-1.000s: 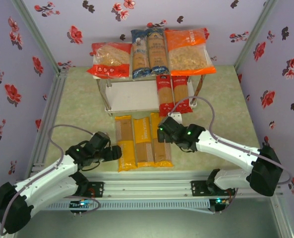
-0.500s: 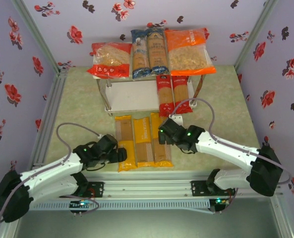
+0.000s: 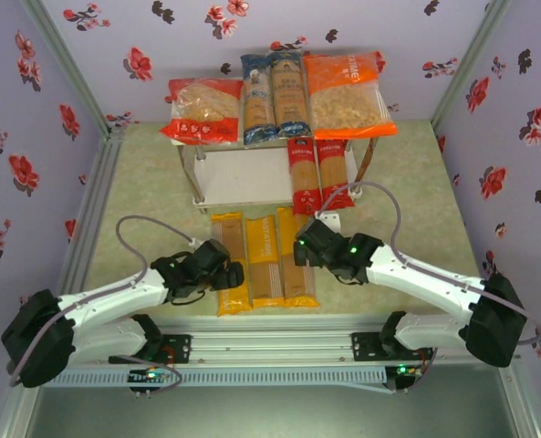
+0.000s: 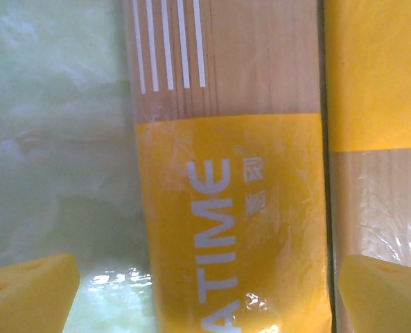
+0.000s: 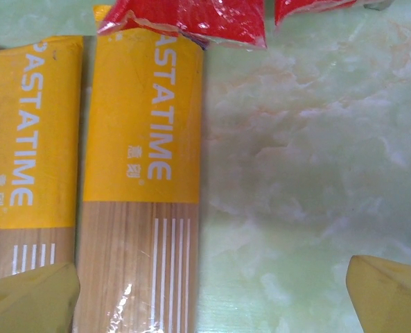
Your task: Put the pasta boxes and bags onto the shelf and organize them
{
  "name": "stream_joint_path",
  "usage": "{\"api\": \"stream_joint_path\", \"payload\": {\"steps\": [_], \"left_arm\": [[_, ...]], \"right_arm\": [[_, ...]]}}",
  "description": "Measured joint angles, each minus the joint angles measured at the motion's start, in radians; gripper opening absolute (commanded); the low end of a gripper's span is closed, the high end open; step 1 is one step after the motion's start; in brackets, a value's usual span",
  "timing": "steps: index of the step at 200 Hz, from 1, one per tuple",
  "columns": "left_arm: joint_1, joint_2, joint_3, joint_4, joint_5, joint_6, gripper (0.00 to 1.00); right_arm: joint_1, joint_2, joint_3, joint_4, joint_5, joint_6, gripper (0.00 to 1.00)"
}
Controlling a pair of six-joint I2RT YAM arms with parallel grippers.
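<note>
Three yellow-orange spaghetti packs lie side by side on the table, left (image 3: pixel 226 265), middle (image 3: pixel 263 260) and right (image 3: pixel 295 257). My left gripper (image 3: pixel 232 274) hovers open over the left pack (image 4: pixel 233 222), its yellow fingers (image 4: pixel 28 295) either side of it. My right gripper (image 3: pixel 301 246) is open beside the right pack (image 5: pixel 143 173), with that pack's right part and bare table between its fingers (image 5: pixel 389 291). The white shelf (image 3: pixel 243 178) holds a red-ended bag (image 3: pixel 203 109), two blue packs (image 3: pixel 275 96) and an orange bag (image 3: pixel 348 94) on top. Two red packs (image 3: pixel 320 173) rest at its lower tier.
Flowered walls close in the table on three sides. An aluminium rail (image 3: pixel 270 345) runs along the near edge by the arm bases. Green marbled tabletop (image 5: pixel 309 173) lies bare to the right of the yellow packs. The left red pack's end touches the right yellow pack's far end.
My left arm has moved a little right, bringing its gripper further over the left yellow pack. The right gripper has shifted only slightly.
</note>
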Motion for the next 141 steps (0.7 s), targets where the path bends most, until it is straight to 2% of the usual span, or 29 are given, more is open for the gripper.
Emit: {"api": "stream_joint_path", "payload": {"steps": [45, 141], "left_arm": [[-0.008, 0.107, 0.014, 0.013, 0.010, -0.006, 0.97], [-0.035, 0.223, 0.091, 0.041, 0.014, -0.015, 0.97]], "right_arm": [[-0.023, -0.035, -0.031, 0.002, -0.001, -0.003, 0.99], [-0.101, -0.156, -0.097, 0.025, -0.035, -0.011, 0.99]]}}
